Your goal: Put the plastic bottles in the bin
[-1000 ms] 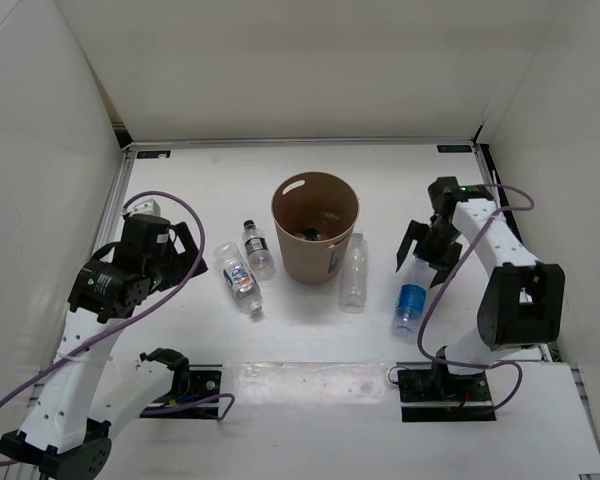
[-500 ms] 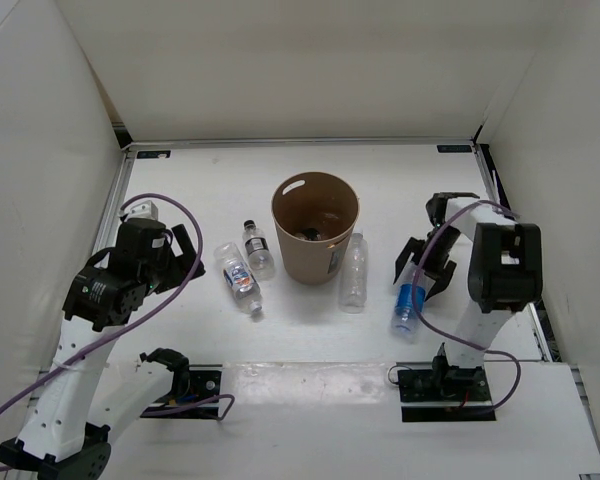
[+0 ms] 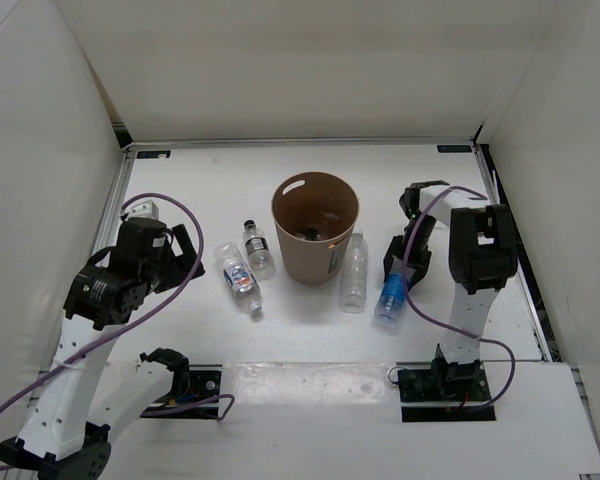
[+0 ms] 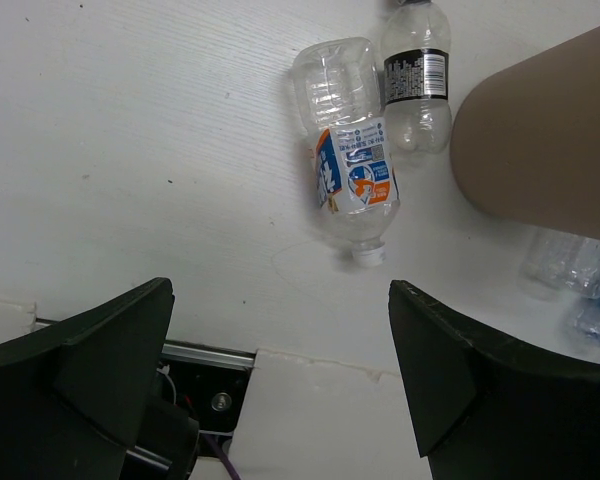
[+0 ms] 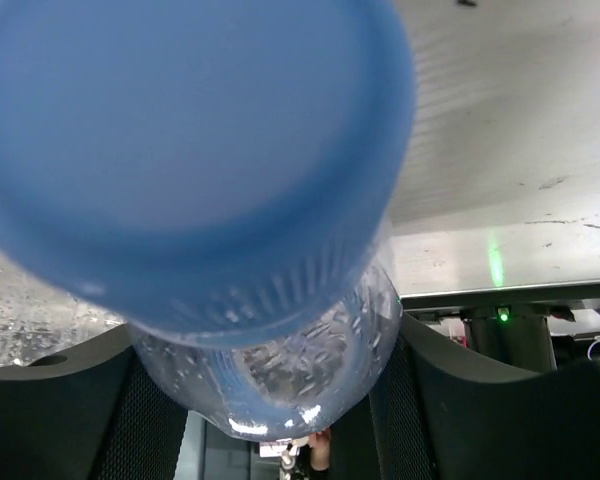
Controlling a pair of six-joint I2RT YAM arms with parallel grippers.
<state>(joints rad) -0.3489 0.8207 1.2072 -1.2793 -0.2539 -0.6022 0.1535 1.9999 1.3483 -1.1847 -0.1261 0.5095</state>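
Something is in the bin (image 3: 310, 262) already: the right gripper (image 3: 400, 275) grasps the blue-capped bottle (image 3: 388, 297) at its four o'clock; the left gripper (image 3: 188, 252) gapes empty.

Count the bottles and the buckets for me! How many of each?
Plastic bottles: 4 (blue-capped bottle, black-capped bottle, white-labelled bottle, plain bottle)
Bin: 1
Total: 5

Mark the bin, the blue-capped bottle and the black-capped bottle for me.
bin (image 3: 302, 262), top external view, on its front outer wall.
blue-capped bottle (image 5: 195, 150), right wrist view, on the blue cap.
black-capped bottle (image 4: 417, 75), left wrist view, on its dark label.
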